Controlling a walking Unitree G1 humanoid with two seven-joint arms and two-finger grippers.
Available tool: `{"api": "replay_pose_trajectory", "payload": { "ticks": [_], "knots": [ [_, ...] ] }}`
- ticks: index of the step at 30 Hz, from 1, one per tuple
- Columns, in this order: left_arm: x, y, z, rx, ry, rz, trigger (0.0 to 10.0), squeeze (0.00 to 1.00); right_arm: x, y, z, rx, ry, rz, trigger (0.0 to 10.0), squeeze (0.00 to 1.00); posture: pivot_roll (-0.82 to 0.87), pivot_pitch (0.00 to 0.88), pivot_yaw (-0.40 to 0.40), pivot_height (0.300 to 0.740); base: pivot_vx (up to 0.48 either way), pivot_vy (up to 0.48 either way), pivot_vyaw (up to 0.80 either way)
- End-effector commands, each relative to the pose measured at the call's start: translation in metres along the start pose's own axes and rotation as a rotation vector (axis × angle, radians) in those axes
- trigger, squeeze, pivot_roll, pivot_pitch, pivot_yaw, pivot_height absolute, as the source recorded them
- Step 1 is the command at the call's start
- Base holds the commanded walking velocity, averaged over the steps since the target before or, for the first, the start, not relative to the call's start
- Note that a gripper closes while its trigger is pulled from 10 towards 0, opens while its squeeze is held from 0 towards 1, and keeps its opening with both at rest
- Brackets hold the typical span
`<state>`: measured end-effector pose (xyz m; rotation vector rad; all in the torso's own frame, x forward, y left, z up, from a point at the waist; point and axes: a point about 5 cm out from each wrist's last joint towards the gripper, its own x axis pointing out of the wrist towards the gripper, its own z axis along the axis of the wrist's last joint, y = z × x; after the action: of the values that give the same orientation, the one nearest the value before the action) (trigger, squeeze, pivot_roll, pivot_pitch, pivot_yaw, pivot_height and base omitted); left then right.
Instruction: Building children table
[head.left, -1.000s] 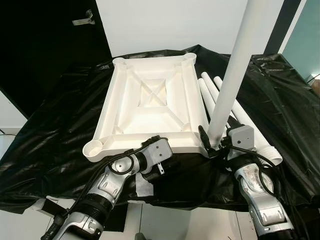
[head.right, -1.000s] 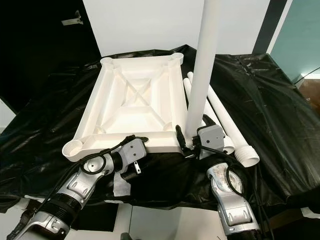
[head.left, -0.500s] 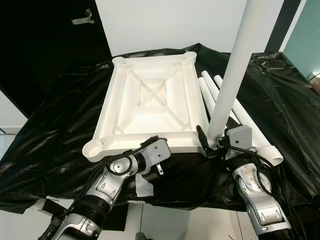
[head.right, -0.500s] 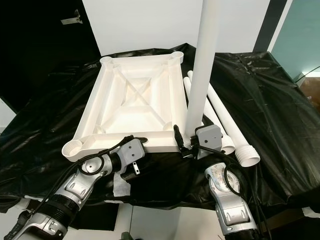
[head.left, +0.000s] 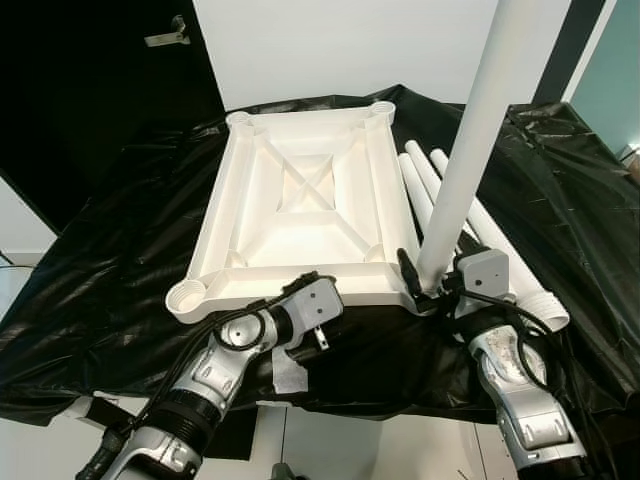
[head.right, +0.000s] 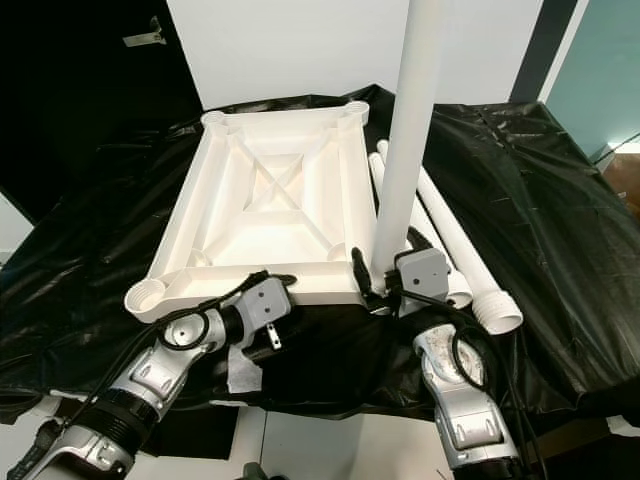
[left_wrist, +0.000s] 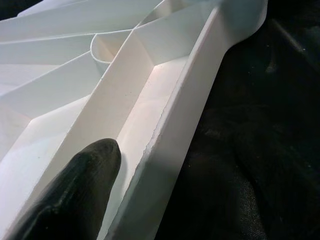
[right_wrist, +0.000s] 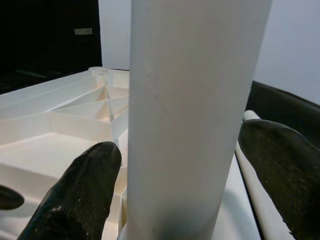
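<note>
A white plastic tabletop (head.left: 300, 215) lies upside down on a black sheet, with round leg sockets at its corners. My right gripper (head.left: 425, 285) is shut on a long white leg (head.left: 470, 150) that stands nearly upright at the tabletop's near right corner. The right wrist view has the leg (right_wrist: 190, 125) between both fingers (right_wrist: 85, 190). My left gripper (head.left: 292, 282) is open at the tabletop's near rim. One finger (left_wrist: 75, 185) lies inside the rim channel (left_wrist: 185, 115), and the other is hidden.
Spare white legs (head.left: 445, 195) lie side by side on the sheet to the right of the tabletop. The black sheet (head.left: 110, 250) drapes over the table's edges. A scrap of white tape (head.left: 288, 375) hangs at the front edge. A white wall stands behind.
The right gripper and the upright leg swayed slightly left and back. The left gripper stays on the rim.
</note>
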<state>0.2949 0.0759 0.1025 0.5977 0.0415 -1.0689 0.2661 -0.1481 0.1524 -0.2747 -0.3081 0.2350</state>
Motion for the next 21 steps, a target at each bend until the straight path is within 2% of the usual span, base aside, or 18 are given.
{"api": "replay_pose_trajectory", "payload": {
  "ticks": [1,8,9,11,12,13,15,16,17,21],
  "knots": [
    [-0.0003,-0.0144,-0.0096,-0.017,0.052,-0.137,10.0,0.00,0.0009,-0.0017,-0.0039,0.002,0.016,-0.010,10.0,0.00,-0.06,0.046,0.074,0.740,0.000,0.000,0.00],
    [0.0015,-0.0189,-0.0086,-0.020,0.056,-0.171,10.0,0.00,0.0024,-0.0014,-0.0037,0.001,0.013,-0.014,10.0,0.00,-0.06,0.042,0.078,0.740,0.000,0.000,0.00],
    [0.0020,-0.0202,-0.0083,-0.022,0.056,-0.188,5.1,0.00,0.0028,-0.0013,-0.0032,0.000,0.010,-0.015,10.0,0.00,-0.07,0.041,0.079,0.740,0.000,0.000,0.00],
    [0.0021,-0.0206,-0.0081,-0.022,0.056,-0.194,5.1,0.00,0.0029,-0.0013,-0.0030,0.000,0.009,-0.016,10.0,0.00,-0.07,0.041,0.079,0.740,0.000,0.000,0.00],
    [0.0024,-0.0205,-0.0078,-0.019,0.055,-0.198,1.3,0.00,0.0031,-0.0016,-0.0029,0.000,0.009,-0.017,10.0,0.00,-0.07,0.040,0.079,0.740,0.000,0.000,0.00],
    [0.0026,-0.0204,-0.0076,-0.017,0.054,-0.201,0.0,0.00,0.0033,-0.0019,-0.0029,-0.001,0.009,-0.018,10.0,0.00,-0.07,0.040,0.079,0.740,0.000,0.000,0.00],
    [0.0028,-0.0201,-0.0071,-0.012,0.053,-0.203,0.0,0.00,0.0032,-0.0024,-0.0029,-0.002,0.009,-0.020,10.0,0.00,-0.07,0.040,0.079,0.740,0.000,0.000,0.00],
    [0.0032,-0.0193,-0.0068,-0.008,0.054,-0.199,1.5,0.00,0.0034,-0.0027,-0.0031,-0.003,0.009,-0.021,10.0,0.00,-0.07,0.037,0.079,0.740,0.000,0.000,0.00],
    [0.0037,-0.0182,-0.0066,-0.004,0.055,-0.189,10.0,0.00,0.0036,-0.0029,-0.0031,-0.003,0.008,-0.021,10.0,0.00,-0.07,0.037,0.079,0.740,0.000,0.000,0.00],
    [0.0046,-0.0167,-0.0065,-0.001,0.059,-0.177,10.0,0.00,0.0040,-0.0032,-0.0034,-0.003,0.008,-0.023,10.0,0.00,-0.07,0.036,0.080,0.740,0.000,0.000,0.00]
  ]
}}
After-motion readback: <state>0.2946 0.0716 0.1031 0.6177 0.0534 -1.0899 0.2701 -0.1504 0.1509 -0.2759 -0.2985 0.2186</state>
